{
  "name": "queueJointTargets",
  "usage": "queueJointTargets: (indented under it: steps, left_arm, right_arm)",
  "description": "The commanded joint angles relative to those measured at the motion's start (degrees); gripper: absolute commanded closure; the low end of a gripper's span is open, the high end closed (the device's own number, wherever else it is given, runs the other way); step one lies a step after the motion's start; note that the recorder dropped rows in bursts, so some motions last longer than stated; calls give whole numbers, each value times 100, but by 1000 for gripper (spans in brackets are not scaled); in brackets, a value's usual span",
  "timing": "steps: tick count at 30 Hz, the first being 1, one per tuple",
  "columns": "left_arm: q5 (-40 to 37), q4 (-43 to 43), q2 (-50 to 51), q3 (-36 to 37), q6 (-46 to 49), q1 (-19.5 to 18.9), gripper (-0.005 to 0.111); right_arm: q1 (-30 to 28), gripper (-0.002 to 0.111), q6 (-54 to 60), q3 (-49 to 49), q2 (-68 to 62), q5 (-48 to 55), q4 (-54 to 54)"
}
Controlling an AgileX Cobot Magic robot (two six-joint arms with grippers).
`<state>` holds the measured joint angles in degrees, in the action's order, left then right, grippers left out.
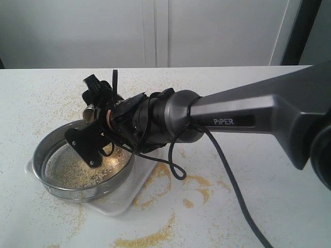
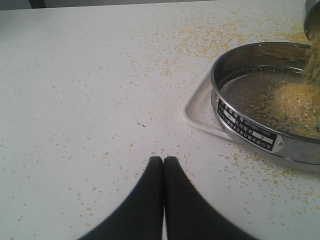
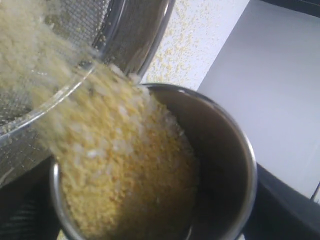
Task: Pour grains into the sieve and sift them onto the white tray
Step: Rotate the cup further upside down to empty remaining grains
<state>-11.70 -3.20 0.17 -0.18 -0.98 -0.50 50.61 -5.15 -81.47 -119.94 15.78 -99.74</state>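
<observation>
only the left wrist view shows the left gripper point(image 2: 163, 161). its two black fingers point(image 2: 145, 210) are pressed flat together with nothing between them, low over the table point(image 2: 75, 100) and well apart from the sieve point(image 2: 300, 152). that view also gives the label plate point(image 2: 250, 126) on the steel ring and a corner of the white tray point(image 2: 196, 112) showing from under it. a heap of grains point(image 2: 295, 107) lies on the mesh, with a blurred stream falling from the steel cup point(image 2: 314, 15).

the exterior view sets the sieve point(image 1: 62, 187) at the left of the table, resting on the white tray point(image 1: 121, 201), with grains point(image 1: 85, 178) spread over its mesh. the right gripper point(image 1: 97, 101) hangs over the sieve's far side, jaws spread wide and clamped on the steel cup point(image 1: 89, 111), of which only a shiny sliver shows there. the right wrist view alone looks into the cup point(image 3: 225, 165). it is tilted and packed with yellow and whitish grains point(image 3: 125, 175) sliding over its lip toward the sieve point(image 3: 155, 35).

the right arm point(image 1: 248, 116) crosses from the right and hides the sieve's right rim. a black cable point(image 1: 227, 175) loops off it past the tray and trails down the table.

the table point(image 1: 279, 206) is white, smeared with arcs of spilled grains point(image 1: 150, 237). behind it stands a pale panelled wall point(image 1: 155, 31), with a dark upright point(image 1: 300, 26) at far right.
</observation>
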Motion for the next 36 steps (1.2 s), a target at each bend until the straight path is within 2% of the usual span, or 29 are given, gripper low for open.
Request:
queueJointTargets:
  steps: [1, 12, 29, 36]
  left_arm:
    - [15, -19, -17, 18, -28, -1, 107]
    - [15, -19, -17, 18, -28, -1, 107]
    - [15, -19, -17, 18, -28, -1, 107]
    - [15, -19, -17, 18, -28, -1, 107]
  right_arm:
    - [29, 108, 44, -62, 36, 205, -21]
    - [169, 108, 396, -62, 36, 639, -21]
    - [205, 108, 558, -62, 36, 683, -21]
    - [268, 108, 1007, -62, 36, 874, -21]
